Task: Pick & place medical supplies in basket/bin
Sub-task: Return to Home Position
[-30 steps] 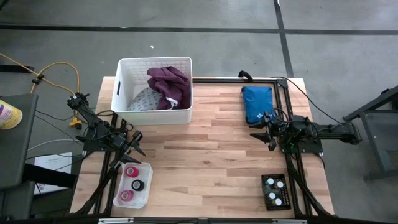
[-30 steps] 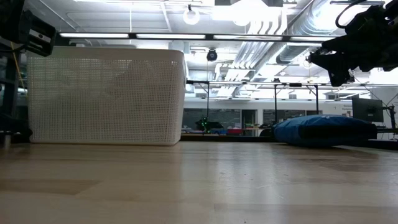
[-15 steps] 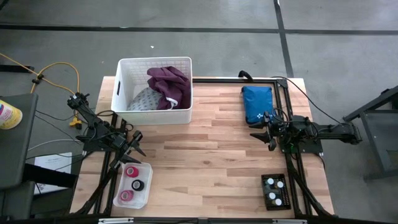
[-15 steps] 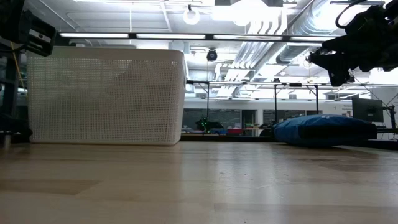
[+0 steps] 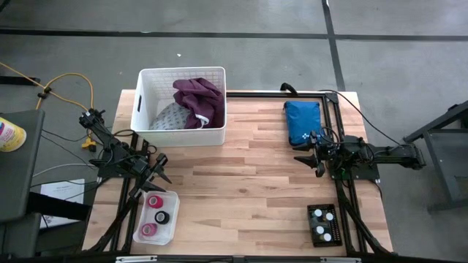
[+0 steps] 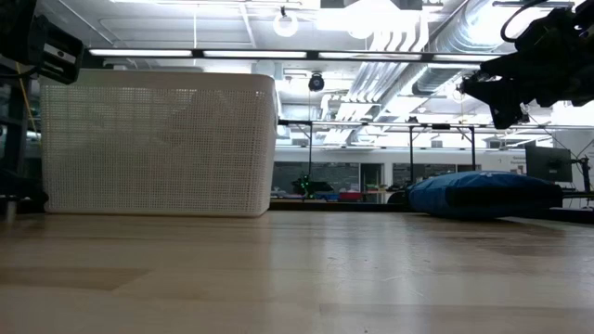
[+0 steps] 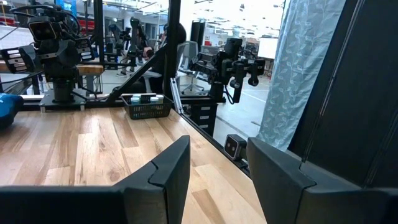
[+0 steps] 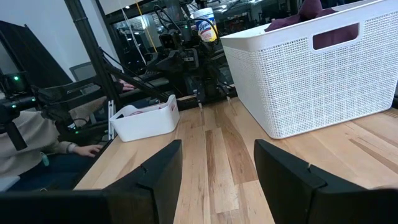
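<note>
Left gripper (image 5: 158, 169), right gripper (image 5: 306, 162) at table's (image 5: 248, 183) side edges, fingers spread, empty; blue pouch (image 5: 302, 121) by right, seemingly 3 tape rolls (image 5: 161, 217) by left; nothing moved.

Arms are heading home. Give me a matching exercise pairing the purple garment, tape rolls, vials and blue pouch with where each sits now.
1 purple garment
2 tape rolls
3 vials
4 blue pouch

A small white tray
B on the table near right claw
C dark rack
D white basket

Pairs: 1-D, 2-A, 3-C, 4-B.
Left claw is open by the small white tray.
</note>
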